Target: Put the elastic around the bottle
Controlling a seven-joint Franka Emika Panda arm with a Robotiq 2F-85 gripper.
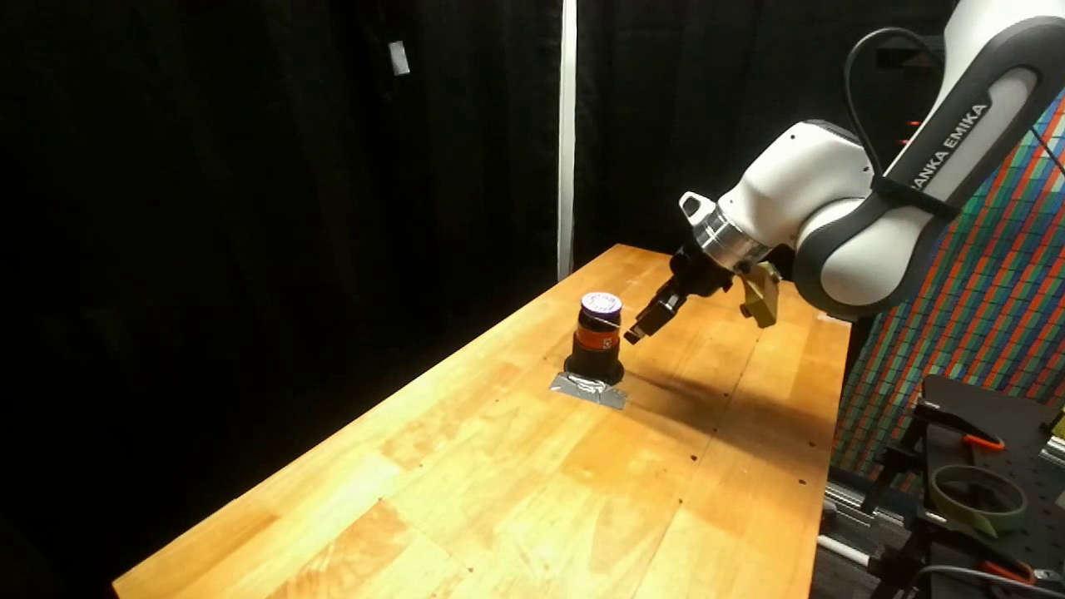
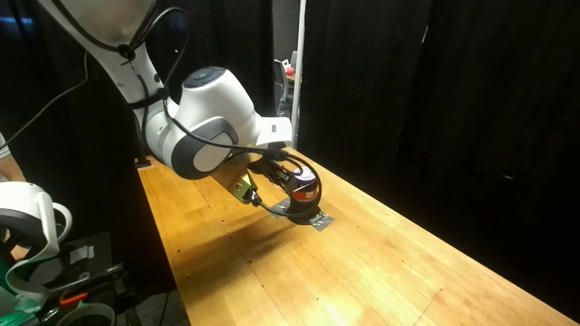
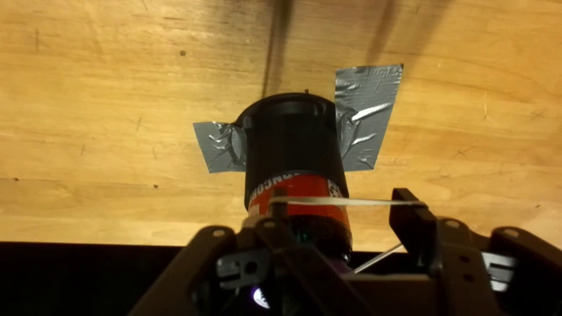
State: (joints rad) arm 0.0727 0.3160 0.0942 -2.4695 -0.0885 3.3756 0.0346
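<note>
Wrist view: gripper [image 3: 344, 201] spread, holding elastic [image 3: 373, 202] taut near the orange-labelled bottle [image 3: 307, 187]; in an exterior view, arm [image 1: 840, 170] reads "EMIKA".

One bottle [image 1: 597, 339], one elastic [image 3: 342, 201]. One robot arm [image 1: 803, 179], one pincer [image 3: 344, 204], two fingers [image 3: 412, 219]. Grey tape strips [image 3: 371, 105]: two (both in wrist view). One worktop [image 1: 516, 466]. In an exterior view, one tape roll [image 1: 992, 521].

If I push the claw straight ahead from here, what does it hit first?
Likely the bottle or its black base: in an exterior view the claw slants down toward them. Depth is unclear, though, and in the wrist view one finger looks set to pass beside the bottle.
</note>
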